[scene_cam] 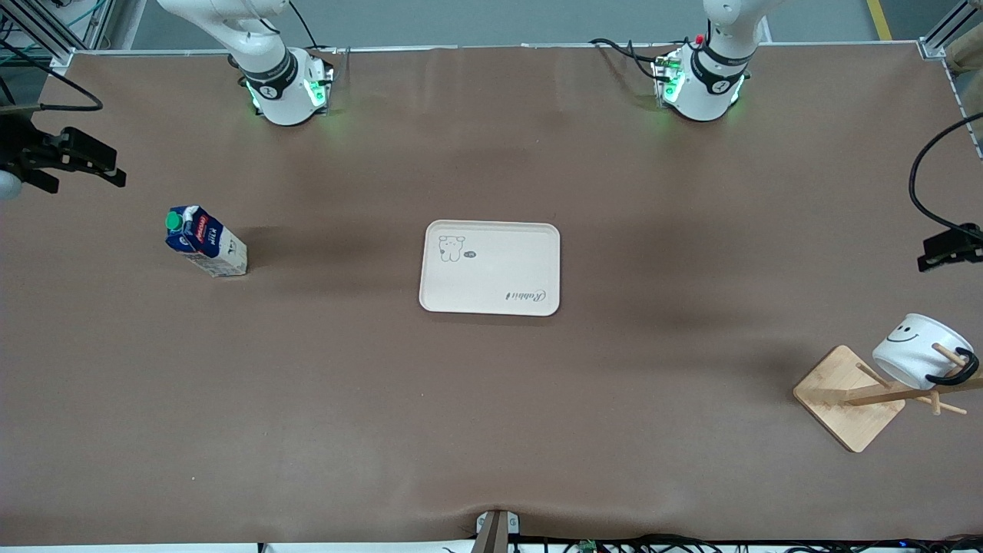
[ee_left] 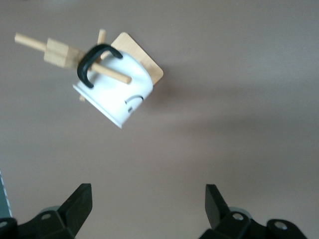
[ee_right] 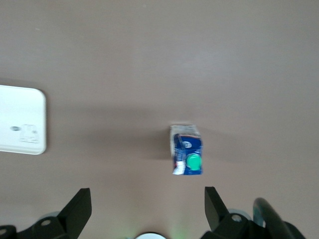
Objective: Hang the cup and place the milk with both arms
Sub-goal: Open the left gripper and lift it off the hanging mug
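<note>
The white cup (scene_cam: 918,349) with a smiley face hangs by its black handle on a peg of the wooden rack (scene_cam: 848,395) at the left arm's end of the table. It also shows in the left wrist view (ee_left: 117,89). The milk (scene_cam: 206,242) stands upright on the table at the right arm's end, green cap up, and also shows in the right wrist view (ee_right: 187,156). My left gripper (ee_left: 148,209) (scene_cam: 951,247) is open and empty, up over the table near the rack. My right gripper (ee_right: 148,209) (scene_cam: 73,157) is open and empty, up over the table near the milk.
A cream tray (scene_cam: 537,230) with a small rabbit drawing lies flat at the middle of the table, with nothing on it. Its corner shows in the right wrist view (ee_right: 22,119). The rack's square base (scene_cam: 833,384) sits near the table's edge.
</note>
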{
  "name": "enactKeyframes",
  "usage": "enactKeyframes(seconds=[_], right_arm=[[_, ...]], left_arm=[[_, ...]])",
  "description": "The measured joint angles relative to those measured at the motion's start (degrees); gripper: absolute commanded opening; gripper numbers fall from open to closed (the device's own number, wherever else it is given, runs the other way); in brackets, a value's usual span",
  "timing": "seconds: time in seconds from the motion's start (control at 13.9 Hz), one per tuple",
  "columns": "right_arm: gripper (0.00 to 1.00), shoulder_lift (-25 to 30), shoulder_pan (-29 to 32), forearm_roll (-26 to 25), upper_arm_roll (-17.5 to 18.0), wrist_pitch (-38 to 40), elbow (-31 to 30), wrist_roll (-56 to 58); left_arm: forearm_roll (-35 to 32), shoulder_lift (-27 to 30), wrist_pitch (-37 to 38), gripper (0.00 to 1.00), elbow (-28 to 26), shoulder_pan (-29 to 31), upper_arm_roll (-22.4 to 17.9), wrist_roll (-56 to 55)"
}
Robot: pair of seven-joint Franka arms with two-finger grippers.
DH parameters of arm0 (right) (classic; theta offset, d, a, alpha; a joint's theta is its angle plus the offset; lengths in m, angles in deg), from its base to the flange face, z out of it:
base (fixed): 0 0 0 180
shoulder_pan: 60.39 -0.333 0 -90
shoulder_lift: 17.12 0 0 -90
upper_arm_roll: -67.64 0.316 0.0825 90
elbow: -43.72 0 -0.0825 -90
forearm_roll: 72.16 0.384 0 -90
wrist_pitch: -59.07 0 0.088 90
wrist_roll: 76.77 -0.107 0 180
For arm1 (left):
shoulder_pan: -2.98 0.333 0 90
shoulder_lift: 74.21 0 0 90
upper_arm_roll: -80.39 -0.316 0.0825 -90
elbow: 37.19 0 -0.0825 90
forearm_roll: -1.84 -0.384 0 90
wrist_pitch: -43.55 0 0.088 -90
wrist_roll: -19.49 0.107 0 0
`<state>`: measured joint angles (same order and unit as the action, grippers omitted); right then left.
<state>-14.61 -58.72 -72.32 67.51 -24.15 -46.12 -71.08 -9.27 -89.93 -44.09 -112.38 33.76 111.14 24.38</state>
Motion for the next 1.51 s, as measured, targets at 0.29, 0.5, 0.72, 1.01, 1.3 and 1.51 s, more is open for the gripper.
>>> enactKeyframes(seconds=[0.29, 0.5, 0.72, 1.01, 1.3, 1.51], right_arm=[[1.00, -0.1, 0.0, -0.6, 0.0, 0.0, -0.1, 0.0], [1.00, -0.1, 0.0, -0.6, 0.0, 0.0, -0.1, 0.0], [1.00, -0.1, 0.1, -0.6, 0.0, 0.1, -0.1, 0.0], [1.00, -0.1, 0.1, -0.6, 0.0, 0.3, -0.2, 0.0], [1.00, -0.1, 0.1, -0.6, -0.1, 0.8, -0.4, 0.0], [1.00, -0.1, 0.1, -0.6, -0.1, 0.9, -0.4, 0.0]], left_arm=[[0.0, 1.0, 2.7, 1.00, 0.0, -0.1, 2.3, -4.7], [0.0, 1.0, 2.7, 1.00, 0.0, 0.0, 2.3, -4.7], [0.0, 1.0, 2.7, 1.00, 0.0, -0.1, 3.4, -4.9], [0.0, 2.7, 2.8, 1.00, 0.1, -0.6, 4.4, -5.2], [3.8, 8.2, 4.6, 1.00, -2.4, -12.1, -5.8, -5.3], [9.8, 14.1, 4.3, 1.00, -8.1, -20.7, -16.2, -5.3]])
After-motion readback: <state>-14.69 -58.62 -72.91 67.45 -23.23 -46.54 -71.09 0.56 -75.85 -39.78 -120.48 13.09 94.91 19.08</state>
